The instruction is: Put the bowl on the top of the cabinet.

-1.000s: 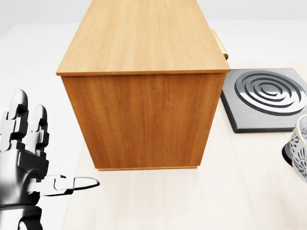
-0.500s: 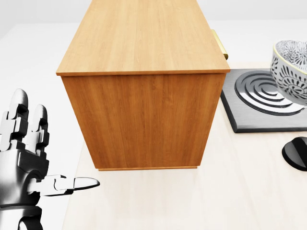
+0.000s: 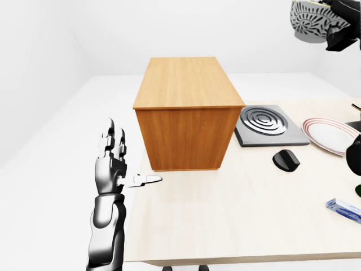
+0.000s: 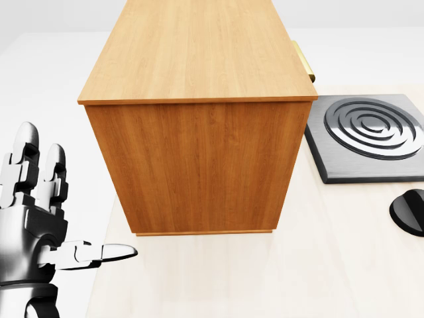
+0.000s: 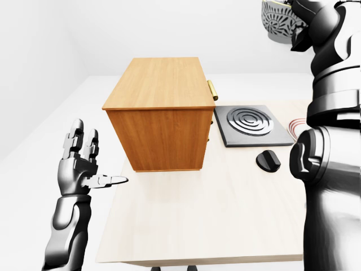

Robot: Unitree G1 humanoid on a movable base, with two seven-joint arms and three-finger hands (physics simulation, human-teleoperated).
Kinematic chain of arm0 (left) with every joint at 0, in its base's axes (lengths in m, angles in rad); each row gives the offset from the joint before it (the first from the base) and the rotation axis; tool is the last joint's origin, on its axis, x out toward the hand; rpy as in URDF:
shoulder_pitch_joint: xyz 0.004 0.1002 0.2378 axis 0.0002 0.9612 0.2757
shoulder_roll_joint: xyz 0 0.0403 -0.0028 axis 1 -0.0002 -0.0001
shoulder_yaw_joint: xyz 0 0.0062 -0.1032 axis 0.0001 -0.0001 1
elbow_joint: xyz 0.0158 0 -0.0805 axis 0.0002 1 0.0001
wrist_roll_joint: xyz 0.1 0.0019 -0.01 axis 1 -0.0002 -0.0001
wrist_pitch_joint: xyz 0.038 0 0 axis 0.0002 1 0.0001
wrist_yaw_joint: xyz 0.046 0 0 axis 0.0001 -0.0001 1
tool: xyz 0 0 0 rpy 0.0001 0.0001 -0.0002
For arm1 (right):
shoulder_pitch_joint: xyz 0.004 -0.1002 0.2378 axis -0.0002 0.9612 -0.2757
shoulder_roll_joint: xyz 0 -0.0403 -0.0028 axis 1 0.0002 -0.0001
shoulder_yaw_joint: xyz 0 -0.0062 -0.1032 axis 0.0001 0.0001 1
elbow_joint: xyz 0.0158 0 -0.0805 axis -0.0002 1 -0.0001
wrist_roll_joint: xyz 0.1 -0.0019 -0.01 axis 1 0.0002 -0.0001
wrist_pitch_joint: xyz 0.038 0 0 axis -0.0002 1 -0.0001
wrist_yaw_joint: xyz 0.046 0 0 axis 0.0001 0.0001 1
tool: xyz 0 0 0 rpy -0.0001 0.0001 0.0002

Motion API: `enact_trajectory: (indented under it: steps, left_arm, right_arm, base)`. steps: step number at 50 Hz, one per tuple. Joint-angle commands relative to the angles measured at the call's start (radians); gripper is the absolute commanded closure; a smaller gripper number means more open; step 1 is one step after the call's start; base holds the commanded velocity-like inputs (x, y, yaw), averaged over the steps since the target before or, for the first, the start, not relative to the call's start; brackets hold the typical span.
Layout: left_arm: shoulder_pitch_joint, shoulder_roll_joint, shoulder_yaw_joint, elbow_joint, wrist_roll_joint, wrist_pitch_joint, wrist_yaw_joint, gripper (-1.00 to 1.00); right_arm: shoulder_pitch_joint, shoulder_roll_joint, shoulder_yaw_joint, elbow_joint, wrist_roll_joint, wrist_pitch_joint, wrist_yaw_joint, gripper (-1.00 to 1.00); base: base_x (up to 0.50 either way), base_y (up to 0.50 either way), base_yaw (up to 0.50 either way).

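Left-eye view: the bowl [image 3: 312, 21] was held high at upper right, the right hand [image 3: 342, 25] gripping its rim; finger closure only partly visible. It hung well above and to the right of the cabinet [image 3: 186, 110], so the coming move likely ran leftward and down onto the top. The left hand [image 3: 114, 162], fingers spread and empty, stood beside the table [image 3: 248, 220] edge, farther off.

Bare simulated kitchen mock-up. White walls and floor, no fittings. Pale wood counter [image 3: 237, 214] carries a wooden cabinet [image 3: 186, 113], a dark hob plate with spiral rings [image 3: 269, 124], a red-rimmed plate [image 3: 330, 134] and a black knob-like disc [image 3: 286, 160].
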Motion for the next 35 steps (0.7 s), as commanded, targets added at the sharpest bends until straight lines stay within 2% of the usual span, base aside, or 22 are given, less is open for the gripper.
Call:
enact_trajectory:
  steps: [1,6,9,10,16,22,35]
  left_arm:
    - [0.0,0.001,0.001,-0.003,-0.001,0.0,0.0,-1.0]
    - [-0.002,0.001,0.002,0.005,-0.002,0.0,-0.002,-1.0]
    - [-0.002,0.001,0.003,0.006,-0.002,0.0,-0.002,-1.0]
    - [-0.003,0.001,0.003,0.005,-0.004,0.0,-0.003,-1.0]
    - [-0.001,0.0,0.001,0.015,-0.004,0.0,-0.007,-1.0]
    - [0.001,0.002,-0.001,-0.003,-0.007,0.0,-0.006,-1.0]
    - [0.005,0.001,0.002,-0.005,-0.013,0.0,-0.012,-1.0]
  right_arm:
    - [-0.274,0.07,0.03,0.157,-0.213,0.0,-0.139,1.0]
    - [-0.343,0.13,0.015,0.163,-0.249,0.0,-0.143,1.0]
    - [-0.343,0.132,0.007,0.163,-0.257,0.0,-0.144,1.0]
    - [-0.385,0.197,0.006,0.165,-0.255,0.0,-0.137,1.0]
    - [-0.416,0.257,-0.007,0.166,-0.257,0.0,-0.139,1.0]
    - [-0.443,0.365,-0.026,0.164,-0.206,0.0,-0.141,1.0]
    - [-0.442,0.459,-0.006,0.159,-0.142,0.0,-0.141,1.0]
  base:
    - [0.0,0.0,0.0]
    - [0.0,0.0,0.0]
    - [0.0,0.0,0.0]
    - [0.0,0.0,0.0]
    - [0.0,0.0,0.0]
    - [0.0,0.0,0.0]
    - [0.0,0.0,0.0]
